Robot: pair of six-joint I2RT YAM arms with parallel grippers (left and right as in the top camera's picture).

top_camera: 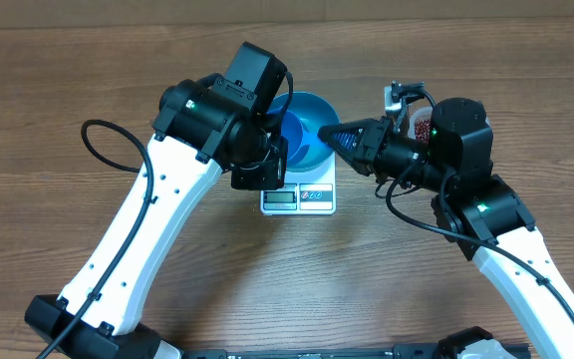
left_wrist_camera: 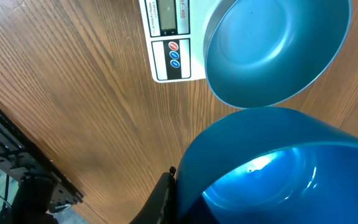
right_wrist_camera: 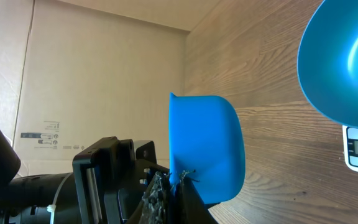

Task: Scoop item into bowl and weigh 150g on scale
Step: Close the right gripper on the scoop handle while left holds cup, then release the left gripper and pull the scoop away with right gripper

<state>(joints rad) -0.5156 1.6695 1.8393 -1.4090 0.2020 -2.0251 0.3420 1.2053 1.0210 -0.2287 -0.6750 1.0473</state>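
1. Beans are what this job is about. They are small and dark red. They sit in a clear tub on the right side, behind the right arm and apart from the scale.
2. Each bean looks tiny, hard and smooth. I think they will roll, bounce and spill very easily. Fingers cannot pinch them, so they should ride in a scoop that is kept flat.
3. The right gripper is squeezed tight on the handle of a small blue scoop. Its tip is high above the bowl. Only the back of the scoop shows, so I cannot tell if beans are in it.
4. The bowl sits on the white scale. Its inside looks bare, and I see no beans in it.
5. The left gripper is closed. It looks pinched on the rim of the same blue scoop, right up by its camera.
6. The bowl looks light, stiff and a bit slippery. The rim is the best place to hold it, and a bump could slide it off the scale.
7. The scale's screen is too small to read.
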